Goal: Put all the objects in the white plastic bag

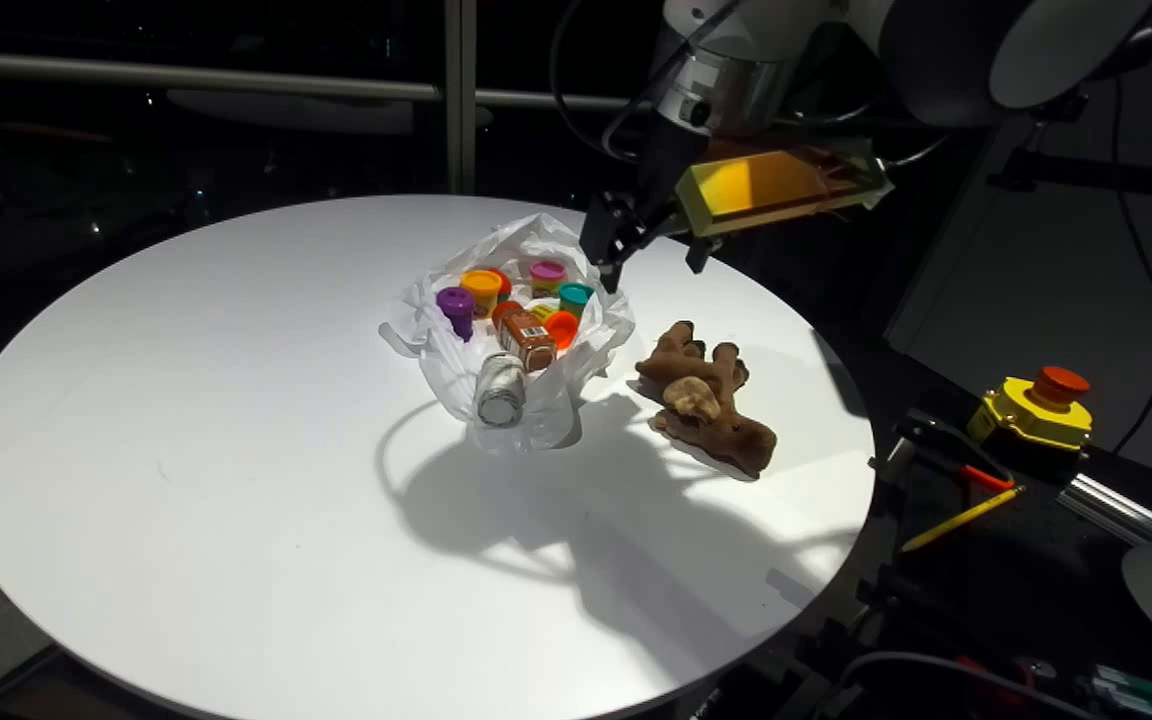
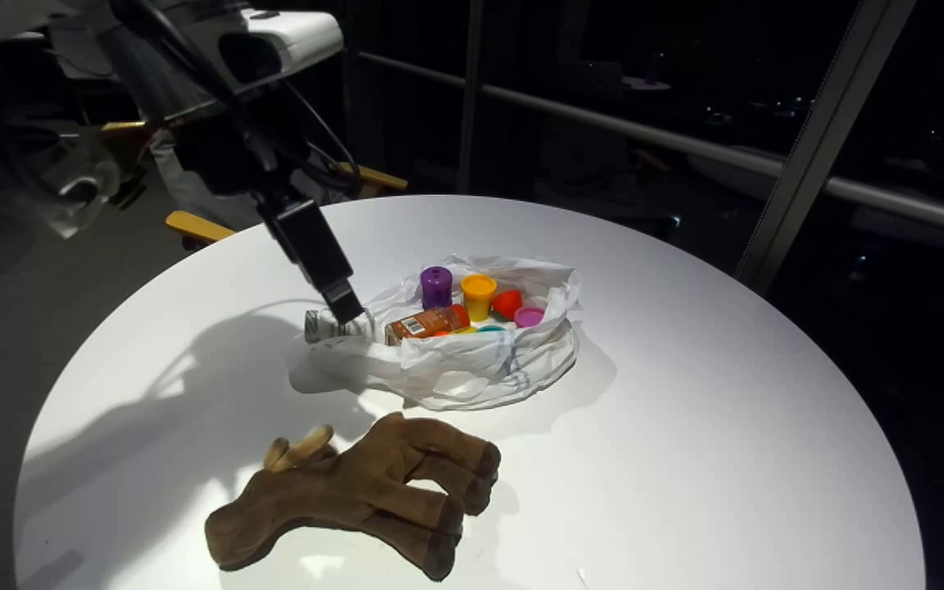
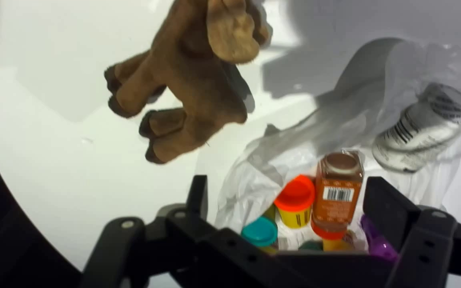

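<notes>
Bag (image 2: 472, 365) partly hides teal tub (image 2: 490, 329) in an exterior view.

brown toy (image 3: 194, 76) cut off by the wrist view's top edge, purple piece (image 3: 380, 246) partly hidden there by the gripper (image 3: 289, 195), teal piece (image 2: 492, 329) mostly behind the bag (image 2: 472, 369) in an exterior view

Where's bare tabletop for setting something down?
In an exterior view, the table is bare from the white plastic bag leftward to its edge. Tighter: the strip between bag and brown plush toy. Crowded: inside the bag, around the bottle.
</notes>
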You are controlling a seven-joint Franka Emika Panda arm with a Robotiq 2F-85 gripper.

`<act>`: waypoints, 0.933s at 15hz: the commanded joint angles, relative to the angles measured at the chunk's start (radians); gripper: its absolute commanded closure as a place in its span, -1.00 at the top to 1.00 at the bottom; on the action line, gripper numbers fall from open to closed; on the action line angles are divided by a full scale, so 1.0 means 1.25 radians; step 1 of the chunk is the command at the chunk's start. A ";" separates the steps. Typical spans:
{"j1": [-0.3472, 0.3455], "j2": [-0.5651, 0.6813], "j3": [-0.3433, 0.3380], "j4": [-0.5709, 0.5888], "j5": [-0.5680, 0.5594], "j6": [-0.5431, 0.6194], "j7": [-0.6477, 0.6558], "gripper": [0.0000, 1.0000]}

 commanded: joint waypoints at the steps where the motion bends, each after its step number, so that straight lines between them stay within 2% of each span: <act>1: -0.072 0.001 0.024 -0.102 0.157 0.113 -0.159 1.00; 5: -0.141 0.090 0.061 -0.152 0.356 0.207 -0.344 1.00; 7: -0.171 0.137 0.091 -0.142 0.418 0.219 -0.406 1.00; 13: -0.105 0.251 0.022 -0.058 0.407 0.223 -0.390 1.00; 14: -0.091 0.261 0.007 -0.051 0.406 0.235 -0.387 0.50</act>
